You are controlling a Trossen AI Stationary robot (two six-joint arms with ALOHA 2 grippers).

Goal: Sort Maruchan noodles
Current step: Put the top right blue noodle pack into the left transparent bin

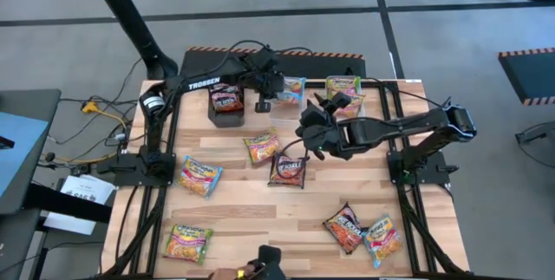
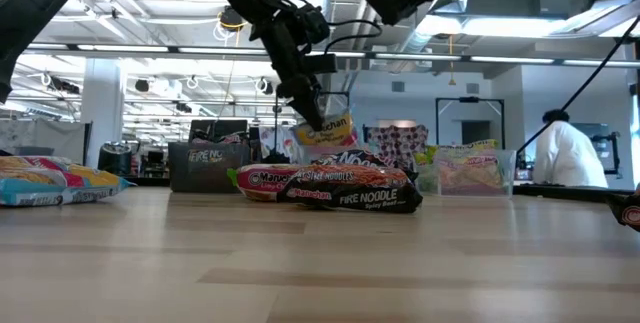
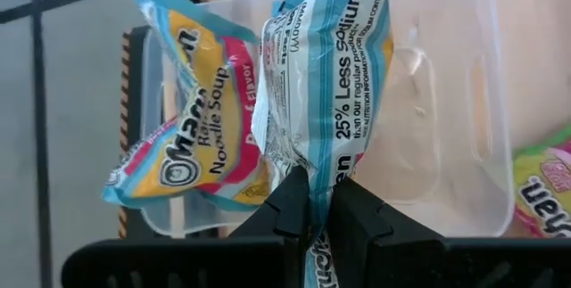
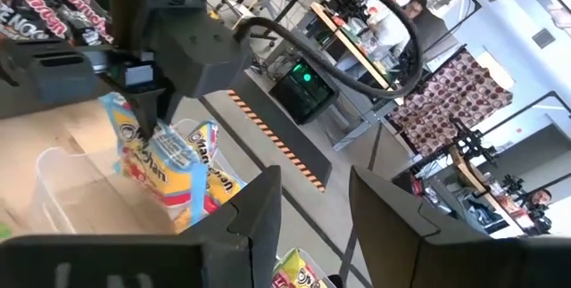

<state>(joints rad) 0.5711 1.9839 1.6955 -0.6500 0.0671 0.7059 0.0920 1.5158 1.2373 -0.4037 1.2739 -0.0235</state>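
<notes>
Nearest the front edge of the pale wooden slatted table (image 1: 260, 215): a green-edged shiny plastic noodle packet (image 1: 187, 243) at the left corner, and at the right a dark maroon shiny packet (image 1: 343, 226) just beside a blue-edged shiny packet (image 1: 381, 237). Farther in, a blue-edged flat packet (image 1: 200, 175) near the left side, a dark Fire Noodle packet (image 1: 289, 170) at mid-table, and a yellow-and-red flat packet (image 1: 262, 147) just behind it.

Above mid-table, raised off the surface: right gripper (image 1: 314, 126), dark fingers (image 4: 259, 221) parted with a clear gap and nothing between them, pointing toward the far edge.

Toward the far edge: a black rectangular box (image 1: 227, 105) with a dark maroon packet (image 1: 226, 97) in it. Beside that, a clear plastic rectangular tub (image 3: 446, 101) holding one blue-edged Maruchan Ramen Noodle Soup packet (image 3: 192, 127) propped against its wall. Directly over this tub: left gripper (image 3: 319, 203), fingers pinched tight on the upper edge of a second blue-edged "25% Less Sodium" packet (image 3: 335, 65), which hangs upright, crumpled, above the tub floor. To the right, a second clear plastic tub (image 1: 345, 94) with green-edged packets (image 1: 343, 85) inside.

Beyond the table, in the room behind: a person in a white top (image 2: 565, 153).
</notes>
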